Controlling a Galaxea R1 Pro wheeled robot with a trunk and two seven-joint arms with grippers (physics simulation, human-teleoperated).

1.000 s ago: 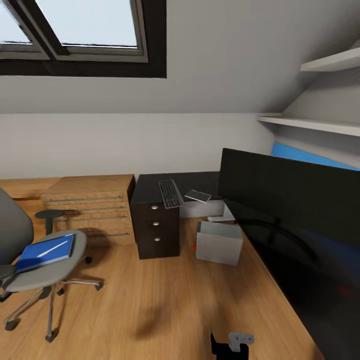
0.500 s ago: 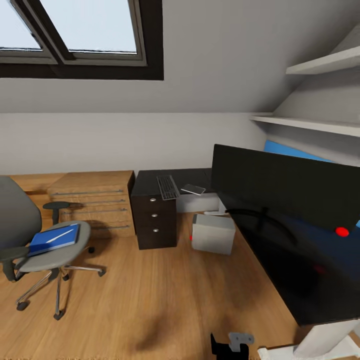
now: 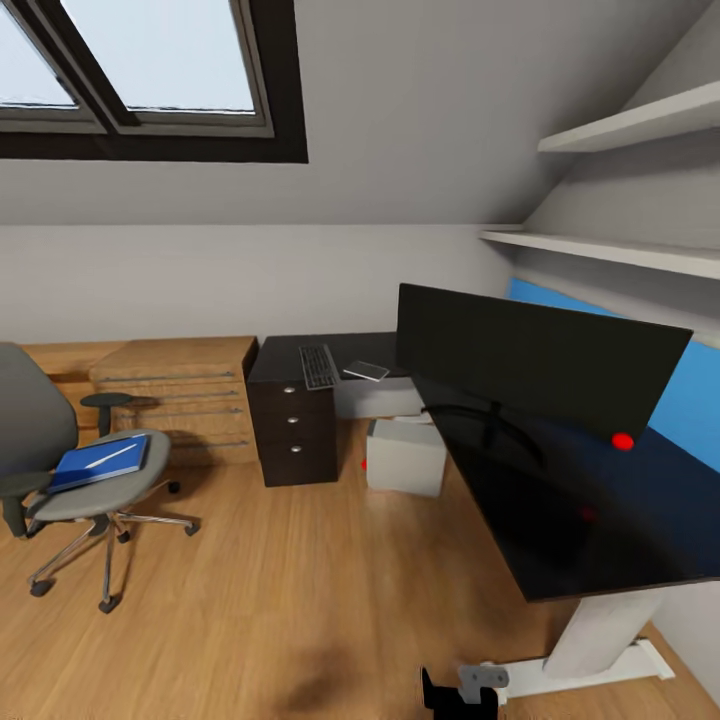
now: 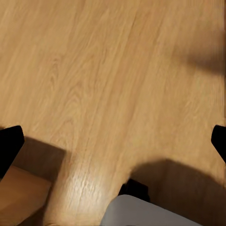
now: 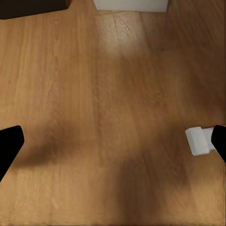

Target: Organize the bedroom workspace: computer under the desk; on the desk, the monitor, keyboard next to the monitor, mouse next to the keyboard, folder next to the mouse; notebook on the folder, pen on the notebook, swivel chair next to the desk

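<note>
so compared to a second ago the whole head view has slid, which is the camera turning, not the furniture going anywhere. the monitor used to fill the near right side and now sits further back, so you can see the far end of the desk, its white pedestal leg and more of the blue back panel. there's a red dot on the screen's lower right.

the swivel chair is at the left on the wood floor, well apart from the desk, with the blue folder lying flat on its seat and a thin white pen on top of that. can't tell if a notebook is in that stack. the keyboard lies on the dark three-drawer unit, with a small flat grey thing just beside it that i can't identify. the computer stands on the floor between the drawer unit and the desk's near edge. a light-wood drawer chest sits against the wall.

no brands or writing readable anywhere.

left gripper: fingers spread wide, only floor between them. right gripper: same, fingers wide apart over bare floor, with a white foot of the desk just beside one fingertip.
</note>
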